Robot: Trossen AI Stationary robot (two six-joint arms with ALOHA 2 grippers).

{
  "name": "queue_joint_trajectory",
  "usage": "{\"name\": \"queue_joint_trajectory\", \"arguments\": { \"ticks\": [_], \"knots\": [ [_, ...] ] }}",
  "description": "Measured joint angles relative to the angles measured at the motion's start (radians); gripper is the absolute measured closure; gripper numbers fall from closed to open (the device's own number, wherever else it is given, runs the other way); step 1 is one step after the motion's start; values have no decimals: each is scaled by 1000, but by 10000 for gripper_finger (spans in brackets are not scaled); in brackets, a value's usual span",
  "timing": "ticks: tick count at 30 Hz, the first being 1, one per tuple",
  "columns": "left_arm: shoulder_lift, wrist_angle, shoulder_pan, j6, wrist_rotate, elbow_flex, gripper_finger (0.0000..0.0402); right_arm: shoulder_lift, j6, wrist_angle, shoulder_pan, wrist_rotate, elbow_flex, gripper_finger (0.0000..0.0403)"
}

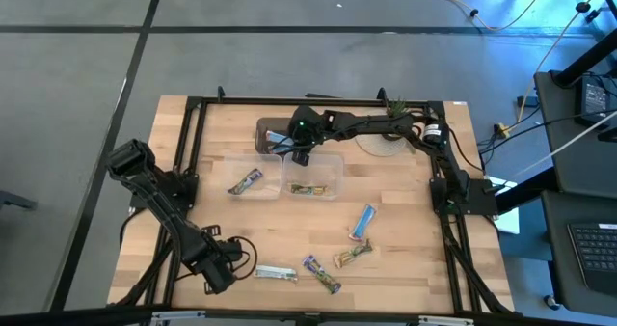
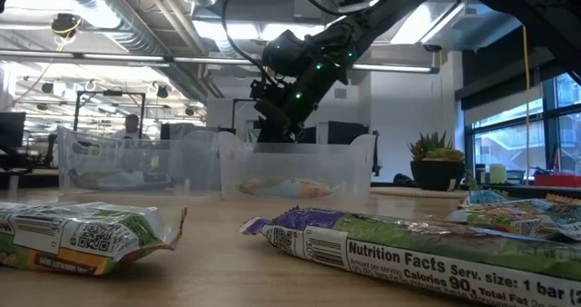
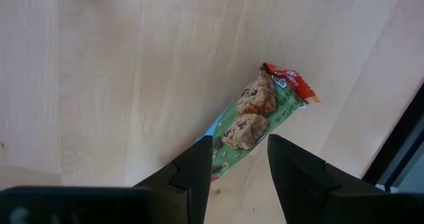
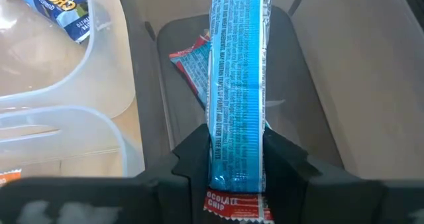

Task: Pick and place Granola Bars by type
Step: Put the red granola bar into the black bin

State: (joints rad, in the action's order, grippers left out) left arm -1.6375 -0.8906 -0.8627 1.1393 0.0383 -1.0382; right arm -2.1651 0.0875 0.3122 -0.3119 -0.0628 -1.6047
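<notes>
My right gripper (image 4: 237,177) is shut on a blue wrapped granola bar (image 4: 237,65) over the dark brown tray (image 4: 298,105), where a red-and-blue bar (image 4: 189,61) lies. In the high view this gripper (image 1: 301,152) hovers at the tray's edge, behind the two clear tubs. My left gripper (image 3: 240,168) is open near the table's near left corner; its fingers stand on either side of one end of a green bar (image 3: 262,114) that lies flat on the wood. More bars lie on the table: blue (image 1: 362,222), green-tan (image 1: 353,256) and purple (image 1: 321,273). My right gripper pinches the blue bar between its two fingers at the bar's near end (image 4: 236,159). The bar runs on along the fingers and sticks out past their tips. It is lifted clear above the tray.
The left tub (image 1: 249,179) holds a blue-white bar (image 4: 66,8); the right tub (image 1: 313,177) holds a green-tan one (image 1: 308,188). A black frame (image 1: 193,143) runs round the table. A round pale disc (image 1: 381,145) lies by the far edge. Bare wood lies between the tubs and the loose bars.
</notes>
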Motion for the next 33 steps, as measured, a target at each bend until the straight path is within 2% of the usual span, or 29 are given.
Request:
{"name": "queue_joint_trajectory", "arguments": {
  "ticks": [13, 24, 29, 33],
  "knots": [
    [0, 0, 0, -11, 6, 0, 260, 0, 3, 0, 0, 0, 0, 281],
    [0, 0, 0, -9, 6, 0, 194, 0, 24, 0, 0, -1, 0, 280],
    [0, 0, 0, -8, 6, 0, 176, 0, 20, 0, 0, 3, 1, 245],
    [0, 0, -1, 8, 8, 0, 165, 0, -5, 0, 0, 54, 1, 206]
  ]
}}
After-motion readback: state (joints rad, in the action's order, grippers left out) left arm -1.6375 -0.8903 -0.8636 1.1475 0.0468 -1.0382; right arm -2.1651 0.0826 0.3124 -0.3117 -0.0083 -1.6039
